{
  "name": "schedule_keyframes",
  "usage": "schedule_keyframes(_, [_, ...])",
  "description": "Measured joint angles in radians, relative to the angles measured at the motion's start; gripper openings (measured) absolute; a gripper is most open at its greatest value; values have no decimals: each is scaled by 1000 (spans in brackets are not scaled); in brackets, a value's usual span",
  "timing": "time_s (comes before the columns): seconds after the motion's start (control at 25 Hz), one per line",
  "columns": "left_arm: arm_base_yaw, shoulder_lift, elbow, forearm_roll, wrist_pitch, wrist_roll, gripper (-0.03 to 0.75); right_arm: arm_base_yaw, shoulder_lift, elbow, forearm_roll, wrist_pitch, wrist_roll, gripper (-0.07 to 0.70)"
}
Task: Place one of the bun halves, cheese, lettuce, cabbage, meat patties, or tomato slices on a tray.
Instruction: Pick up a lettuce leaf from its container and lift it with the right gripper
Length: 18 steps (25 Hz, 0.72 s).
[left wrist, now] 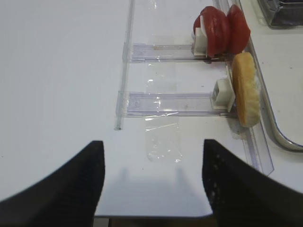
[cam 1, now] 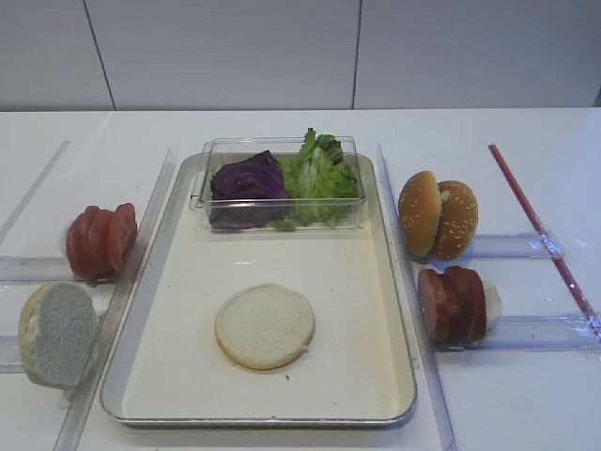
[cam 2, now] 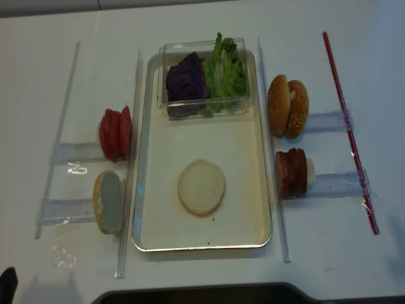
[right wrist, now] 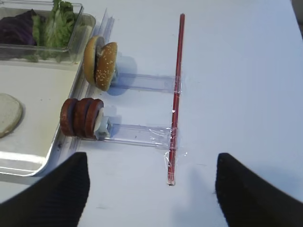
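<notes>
Bun: a pale round bun half point(cam 1: 265, 325) lay crumb-up on the silver rectangular tray point(cam 1: 178, 371).
Surface: a white tabletop point(cam 1: 507, 395) backed by a white panelled wall point(cam 1: 282, 47).
Left gripper point(left wrist: 151, 187): mostly open, empty.
Right gripper point(right wrist: 151, 189): spread wide, empty.

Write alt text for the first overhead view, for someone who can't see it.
A silver tray on a white table holds one pale bun half and a clear box of purple cabbage and green lettuce. Tomato slices and another bun half stand left; sesame buns and meat patties stand right.
</notes>
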Motion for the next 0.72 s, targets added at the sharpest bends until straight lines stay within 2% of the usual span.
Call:
schedule_keyframes(0.2, [0, 0, 0, 0, 0, 0, 450, 45, 165, -81, 36, 63, -24, 580])
schedule_keyframes(0.52, [0, 0, 0, 0, 0, 0, 456, 134, 394, -179, 51, 65, -55, 564])
schedule_keyframes(0.72, [0, 0, 0, -3, 0, 5, 541, 179, 512, -275, 62, 65, -77, 534])
